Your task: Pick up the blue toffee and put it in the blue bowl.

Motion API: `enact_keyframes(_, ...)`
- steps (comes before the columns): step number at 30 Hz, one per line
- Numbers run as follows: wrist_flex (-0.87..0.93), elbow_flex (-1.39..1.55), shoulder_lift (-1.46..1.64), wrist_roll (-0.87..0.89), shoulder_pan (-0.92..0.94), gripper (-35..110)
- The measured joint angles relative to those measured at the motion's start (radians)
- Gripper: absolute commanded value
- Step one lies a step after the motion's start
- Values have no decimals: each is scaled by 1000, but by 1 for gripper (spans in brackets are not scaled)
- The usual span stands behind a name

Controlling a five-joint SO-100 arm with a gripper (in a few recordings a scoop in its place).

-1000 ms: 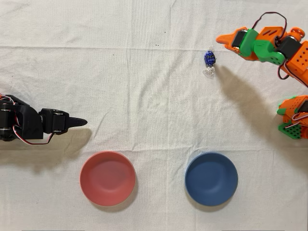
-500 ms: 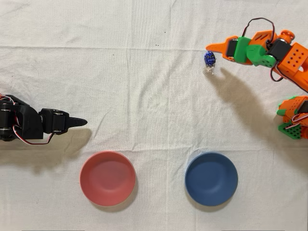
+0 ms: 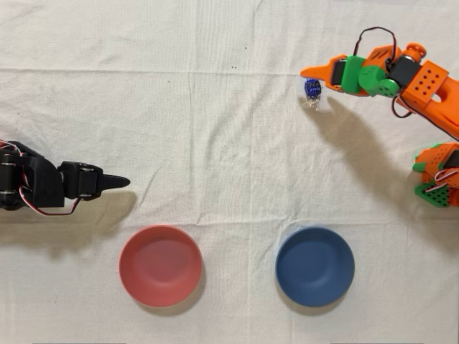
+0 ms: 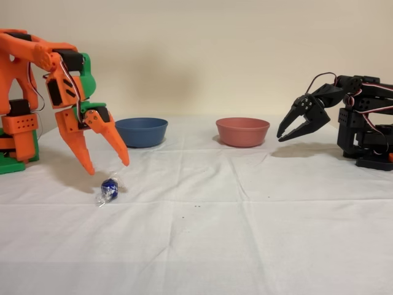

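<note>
Fixed view had the blue toffee [image 4: 109, 188] lying on the cloth just below the orange gripper [image 4: 108, 167], jaws spread apart w/ nothing held; prob. light, slick foil, so grip its oval middle, not the flimsy twisted ends, blue bowl [image 4: 141, 131] well behind.

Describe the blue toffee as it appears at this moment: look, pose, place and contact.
The blue toffee is a small oval candy in shiny dark-blue foil with clear, crinkled twisted ends. It lies on the white cloth, untouched. The orange gripper hangs open just above it, fingertips apart and clear of the wrapper. In the overhead view it sits far from the blue bowl.
</note>
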Motion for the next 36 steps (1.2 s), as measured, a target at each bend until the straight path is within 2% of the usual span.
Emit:
enact_keyframes(17, -58, 11, -92, 6, -77, 38)
enact_keyframes(36, -58, 11, -166, 17, -52, 37)
